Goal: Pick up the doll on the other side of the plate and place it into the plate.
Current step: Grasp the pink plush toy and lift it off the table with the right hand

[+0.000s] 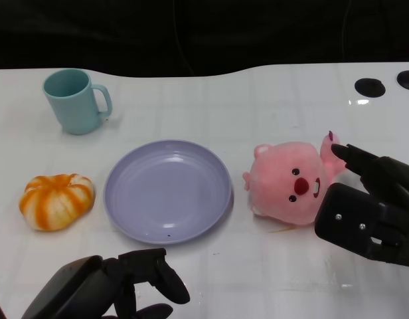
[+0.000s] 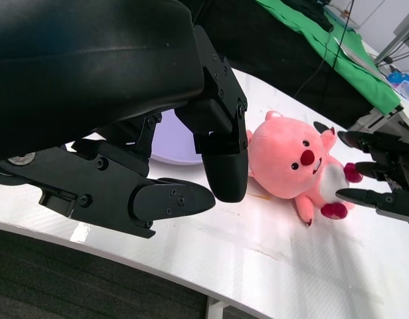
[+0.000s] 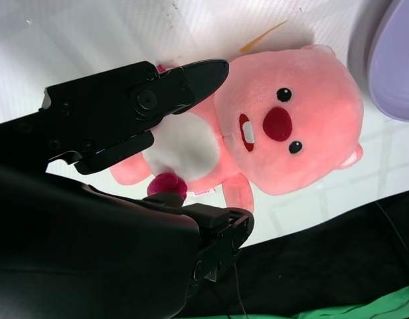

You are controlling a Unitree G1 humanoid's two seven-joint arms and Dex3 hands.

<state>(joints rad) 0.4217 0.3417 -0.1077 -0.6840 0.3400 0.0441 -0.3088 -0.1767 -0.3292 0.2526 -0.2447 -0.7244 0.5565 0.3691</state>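
While the right hand sat around the pink plush doll with the red nose, nothing had been lifted yet. Doll lay on the white table, just beside the round lavender plate, on the plate's right side in the head view, apart from the rim.

Right hand: fingers spread, straddling the doll's body. Right wrist view showed one finger over the white belly and another under the leg side, doll between them. Contact looked close, maybe touching, but I couldn't call it a closed grip. Read it as wide, mid-approach to the grasp.

Left hand: low at the near edge of the table, fingers loosely curled, holding nothing, well apart from the doll.

Progress, my judgement: reach still under way, grasp not confirmed. Left to do: close on the doll, lift, carry across to the plate, release. Plate held nothing.

Count:
- 1 pink doll
- 1 lavender plate
- 1 teal ceramic mug with handle, far left
- 1 orange-and-white striped pumpkin-shaped plush, left of the plate
- 2 black round fittings at the far right table edge
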